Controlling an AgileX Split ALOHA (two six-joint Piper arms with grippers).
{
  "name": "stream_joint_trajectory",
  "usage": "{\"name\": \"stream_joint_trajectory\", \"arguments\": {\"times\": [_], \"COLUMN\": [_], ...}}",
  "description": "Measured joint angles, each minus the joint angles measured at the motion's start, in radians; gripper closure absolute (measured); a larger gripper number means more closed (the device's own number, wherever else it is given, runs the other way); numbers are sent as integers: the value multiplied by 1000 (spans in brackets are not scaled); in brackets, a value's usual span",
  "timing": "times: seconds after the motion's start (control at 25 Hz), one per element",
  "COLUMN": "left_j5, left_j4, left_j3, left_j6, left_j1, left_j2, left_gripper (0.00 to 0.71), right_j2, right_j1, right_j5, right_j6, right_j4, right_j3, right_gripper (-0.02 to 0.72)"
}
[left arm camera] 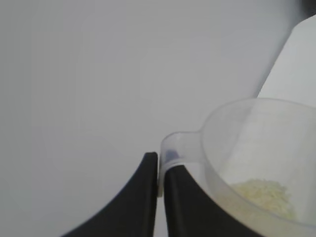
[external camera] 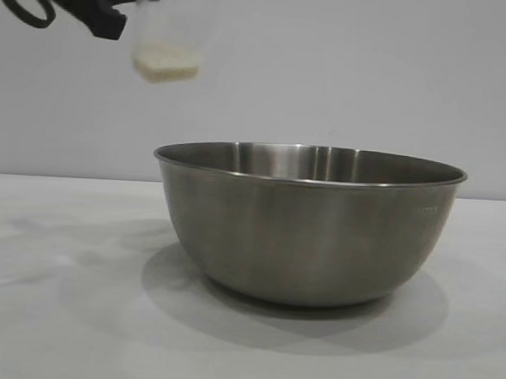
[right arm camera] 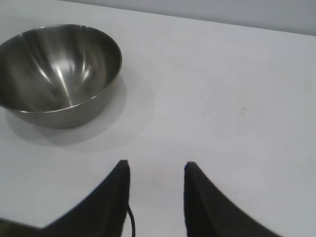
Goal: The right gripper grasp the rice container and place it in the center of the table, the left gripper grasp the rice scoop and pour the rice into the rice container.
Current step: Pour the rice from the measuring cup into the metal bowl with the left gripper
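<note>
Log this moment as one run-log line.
left tool: shut on rice scoop, raised left of rice container | rice: in scoop | right tool: open, empty, apart from container

Left gripper (left arm camera: 159,168) clamped aloft; right gripper (right arm camera: 155,170) parted.

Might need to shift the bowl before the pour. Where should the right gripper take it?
Take the rice container by its rolled rim, one finger inside, one outside, probably on the side nearest the right gripper, whose open fingers hold nothing. The smooth, curved wall offers no other hold.
</note>
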State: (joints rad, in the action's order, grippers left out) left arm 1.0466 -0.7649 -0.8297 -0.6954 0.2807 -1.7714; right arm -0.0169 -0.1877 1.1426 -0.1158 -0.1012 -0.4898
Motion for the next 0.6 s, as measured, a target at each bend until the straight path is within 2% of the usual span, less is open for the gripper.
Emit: {"name": "stream_joint_trajectory", "arguments": {"times": [0.12,0.28,0.4,0.6], "left_j5": [-42,-57,-100,-133], "left_j4": [-2,18,13,-73], "left_j3": [-2,-2,-2,-2], "left_j6": [-152,-351,-461,-543], "left_j1": [51,92,109,113], "left_j2": [-2,-11,-11,-11], "left_gripper": [710,710,710,710], "right_j2": [0,0,0,0], "right_j1": [0,0,0,0], "right_j5": [0,0,0,0], "right_j6": [0,0,0,0], "right_j4": [0,0,0,0], "right_j3": [0,0,0,0], "right_gripper": [484,484,484,484]}}
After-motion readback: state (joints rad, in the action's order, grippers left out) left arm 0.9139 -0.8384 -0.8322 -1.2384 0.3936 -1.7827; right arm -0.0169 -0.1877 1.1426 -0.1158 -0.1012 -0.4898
